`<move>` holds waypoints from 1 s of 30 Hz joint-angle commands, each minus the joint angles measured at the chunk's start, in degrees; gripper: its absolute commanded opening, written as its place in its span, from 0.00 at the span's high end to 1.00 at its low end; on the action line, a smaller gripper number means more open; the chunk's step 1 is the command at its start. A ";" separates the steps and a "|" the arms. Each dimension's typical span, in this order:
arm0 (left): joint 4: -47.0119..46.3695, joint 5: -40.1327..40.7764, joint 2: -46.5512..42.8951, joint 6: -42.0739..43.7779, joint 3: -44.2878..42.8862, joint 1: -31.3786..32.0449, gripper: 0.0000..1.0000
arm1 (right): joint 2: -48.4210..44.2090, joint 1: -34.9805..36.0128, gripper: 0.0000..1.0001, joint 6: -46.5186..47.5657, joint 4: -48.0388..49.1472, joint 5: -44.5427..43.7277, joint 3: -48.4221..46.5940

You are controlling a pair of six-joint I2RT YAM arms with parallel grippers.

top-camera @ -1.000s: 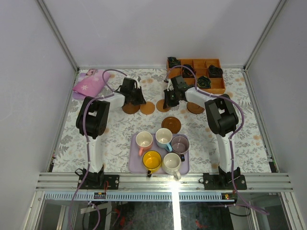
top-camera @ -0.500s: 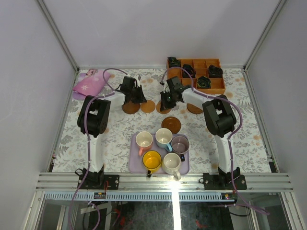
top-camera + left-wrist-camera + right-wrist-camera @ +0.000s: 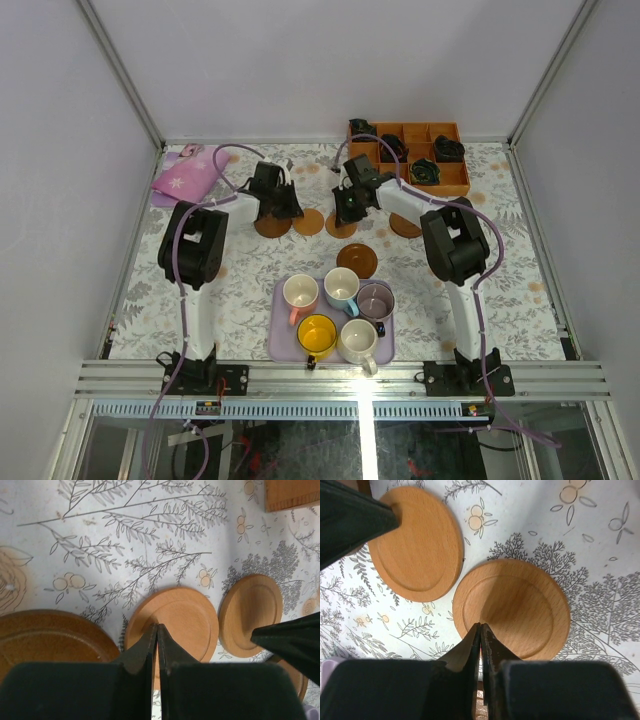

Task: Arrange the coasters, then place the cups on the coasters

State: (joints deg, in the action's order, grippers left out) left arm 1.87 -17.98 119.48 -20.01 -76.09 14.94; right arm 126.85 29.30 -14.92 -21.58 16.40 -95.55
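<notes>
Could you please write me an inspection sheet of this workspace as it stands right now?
Surface: table covered by a floral cloth.
Job's things: five coasters lie mid-table, four in a rough row and one nearer; five cups sit in the lavender tray, none on a coaster.
Clutter: orange compartment box with black items, far right; pink pouch, far left.
Grippers: left gripper jaws shut, tips over a light coaster; right gripper jaws shut, tips at a light coaster's edge; neither holds anything.
Cables: purple cables run along both arms.
Surroundings: white walls; metal rail at the near edge.
</notes>
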 commanded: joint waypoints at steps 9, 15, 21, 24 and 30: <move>3.76 -0.02 -9.08 3.28 1.75 -0.37 0.99 | -6.76 0.51 0.92 2.32 -1.09 -5.64 1.51; 3.87 0.98 -14.44 3.28 4.49 -0.35 0.98 | -14.79 0.50 0.95 1.08 -0.21 -8.97 13.88; 3.78 1.62 -17.41 2.64 7.55 -0.31 0.96 | -20.91 0.50 0.95 -1.27 -0.13 -9.63 20.64; 3.62 1.59 -17.53 2.16 8.58 -0.34 0.96 | -21.78 0.50 0.95 -2.31 0.01 -8.22 22.65; 2.85 1.72 -17.12 0.46 9.51 -0.39 0.95 | -20.19 0.50 0.95 -3.55 0.40 -6.32 25.05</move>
State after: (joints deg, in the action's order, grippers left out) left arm 6.35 -17.04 102.91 -18.37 -67.13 14.94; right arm 106.87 29.32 -16.82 -21.63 8.64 -71.31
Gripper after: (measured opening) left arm 0.044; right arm 0.055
